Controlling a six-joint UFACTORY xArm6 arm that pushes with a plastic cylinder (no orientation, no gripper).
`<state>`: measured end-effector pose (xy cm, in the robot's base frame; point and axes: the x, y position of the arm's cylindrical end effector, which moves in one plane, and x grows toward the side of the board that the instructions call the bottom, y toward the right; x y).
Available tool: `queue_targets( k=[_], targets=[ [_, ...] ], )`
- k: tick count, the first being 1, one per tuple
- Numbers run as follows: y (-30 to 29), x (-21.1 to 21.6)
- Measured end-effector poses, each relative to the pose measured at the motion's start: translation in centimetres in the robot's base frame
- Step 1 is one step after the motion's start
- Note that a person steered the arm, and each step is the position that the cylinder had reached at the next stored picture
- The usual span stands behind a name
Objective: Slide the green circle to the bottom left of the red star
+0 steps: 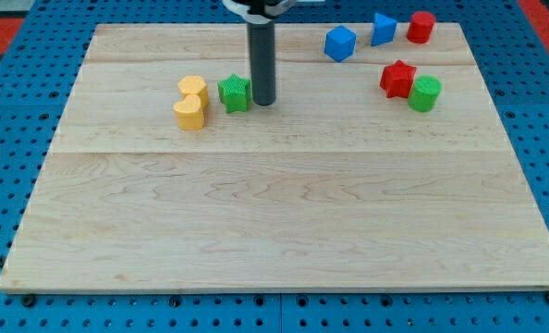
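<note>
green circle (425,93) sits near the board's (274,222) upper right, touching the red star (398,79) on that star's lower right side. the rod has no fingers to spread or pinch; its tip (263,102) rests well to the left, just right of a green star (235,93). two yellow blocks (191,102) lie left of that. a blue cube (340,43), another blue block (383,29) and a red cylinder (420,27) line the top edge.

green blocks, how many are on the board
2. The green star sits at the view's upper left of centre, just left of my tip; the green circle sits at upper right, touching the red star.
</note>
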<state>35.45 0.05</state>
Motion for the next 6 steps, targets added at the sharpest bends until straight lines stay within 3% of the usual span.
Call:
queue_targets(
  k=[1,3,4,5,6],
  targets=[
    [6.0,1.6],
    [25.0,2.3],
    [26.7,-1.0],
    [23.8,-1.6],
    [16.3,2.2]
  ],
)
